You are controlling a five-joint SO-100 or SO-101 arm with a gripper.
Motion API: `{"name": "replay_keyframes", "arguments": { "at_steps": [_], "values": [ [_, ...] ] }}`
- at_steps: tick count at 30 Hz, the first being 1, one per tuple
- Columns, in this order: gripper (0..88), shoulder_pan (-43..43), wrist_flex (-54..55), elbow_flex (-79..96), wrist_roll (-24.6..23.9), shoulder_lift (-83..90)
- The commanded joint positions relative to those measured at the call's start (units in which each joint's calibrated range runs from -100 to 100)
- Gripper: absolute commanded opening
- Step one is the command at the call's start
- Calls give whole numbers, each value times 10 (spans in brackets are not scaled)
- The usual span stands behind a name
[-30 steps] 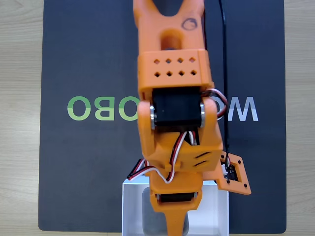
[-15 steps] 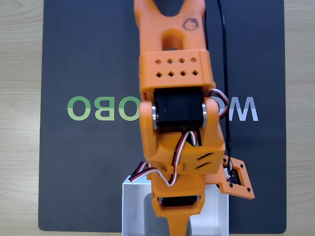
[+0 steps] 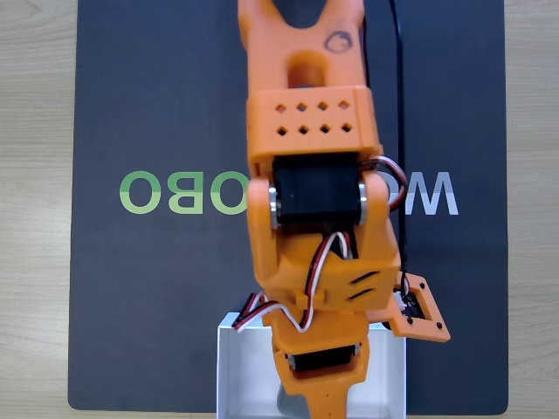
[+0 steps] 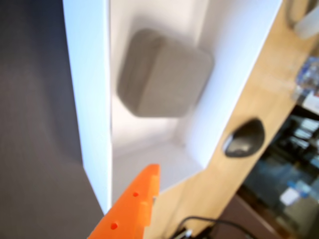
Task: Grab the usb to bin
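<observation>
In the wrist view you see the usb (image 4: 162, 74), a matte grey rounded square, lying inside the bin (image 4: 89, 99) in the upper middle of the frame, against the white floor and close to the right-hand wall. It looks blurred. The orange tip of your pincer (image 4: 137, 206) pokes up from the bottom edge, below the usb and well apart from it, over the near end of the bin. Only one finger (image 4: 132, 211) shows there, so you cannot tell whether the pincer is released or clenched; nothing is held between what you can see.

In the fixed view your orange arm (image 3: 314, 218) runs down the middle of the frame over the dark mat (image 3: 157, 305) with its green and white lettering, and its lower end hangs over the bin (image 3: 240, 367) at the bottom centre. The mat lies on a pale wood counter (image 3: 35, 218). In the wrist view a dark computer mouse (image 4: 243, 138) sits on the counter right of the bin.
</observation>
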State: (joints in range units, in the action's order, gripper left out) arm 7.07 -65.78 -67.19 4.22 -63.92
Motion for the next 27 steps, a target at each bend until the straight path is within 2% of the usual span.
{"name": "replay_keyframes", "arguments": {
  "at_steps": [1,9,13,16,23,24,27],
  "values": [
    [493,-1,5,-2,2,28],
    [484,2,13,8,-3,115],
    [474,13,6,113,-15,248],
    [385,24,8,240,-42,378],
    [36,28,10,520,-55,635],
    [7,28,8,557,-55,666],
    [22,26,7,684,-68,759]
  ]
}}
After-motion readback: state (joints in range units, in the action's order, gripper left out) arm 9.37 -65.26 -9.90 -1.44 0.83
